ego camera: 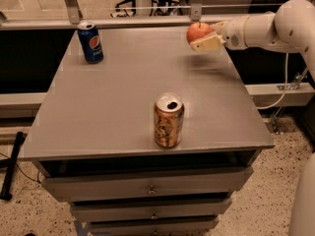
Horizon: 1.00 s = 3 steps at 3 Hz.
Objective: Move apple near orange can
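In the camera view, a white arm [266,27] reaches in from the right edge, over the far right corner of the grey worktop [113,92]. At its tip the jaws are closed around the apple [198,31]. One pale finger [207,43] lies along the apple's lower right side, and the other is mostly hidden behind the fruit. The apple is red-orange with a short dark stem on top. It hangs above the worktop rather than resting on it, and a soft shadow lies on the surface just below.

The orange can [168,120] stands upright near the front edge of the worktop, a little right of the middle. Its silver top faces up with the opening showing. It is well apart from the apple, which is held farther back and to the right.

A blue Pepsi can [90,42] stands upright in the far left corner, well apart from both the apple and the orange can.

Below the worktop sits a stack of grey drawers [147,183] with small handles. Around the unit is speckled floor [266,200].
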Motion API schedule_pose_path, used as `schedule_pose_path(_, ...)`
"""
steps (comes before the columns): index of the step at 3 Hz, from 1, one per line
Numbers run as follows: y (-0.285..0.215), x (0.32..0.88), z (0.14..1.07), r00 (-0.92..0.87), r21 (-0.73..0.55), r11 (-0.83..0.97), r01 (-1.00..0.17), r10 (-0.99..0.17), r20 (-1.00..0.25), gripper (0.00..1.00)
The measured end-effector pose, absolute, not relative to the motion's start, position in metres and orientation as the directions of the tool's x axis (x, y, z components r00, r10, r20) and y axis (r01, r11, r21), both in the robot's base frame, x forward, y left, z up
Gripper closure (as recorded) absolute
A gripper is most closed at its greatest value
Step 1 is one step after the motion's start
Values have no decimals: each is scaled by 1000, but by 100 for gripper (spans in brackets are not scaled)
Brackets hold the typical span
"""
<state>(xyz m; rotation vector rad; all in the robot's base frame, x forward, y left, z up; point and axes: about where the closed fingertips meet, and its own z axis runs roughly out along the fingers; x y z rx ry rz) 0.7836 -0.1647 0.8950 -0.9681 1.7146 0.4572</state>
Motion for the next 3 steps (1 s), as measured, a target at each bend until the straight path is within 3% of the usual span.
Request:
schedule_pose_path(1, -151, 776, 889, -90, -149, 545, -825, -388, -917, 100)
schedule_pose_path(3, -145, 692, 892, -23, -148, 360, -921, -430, -903, 100)
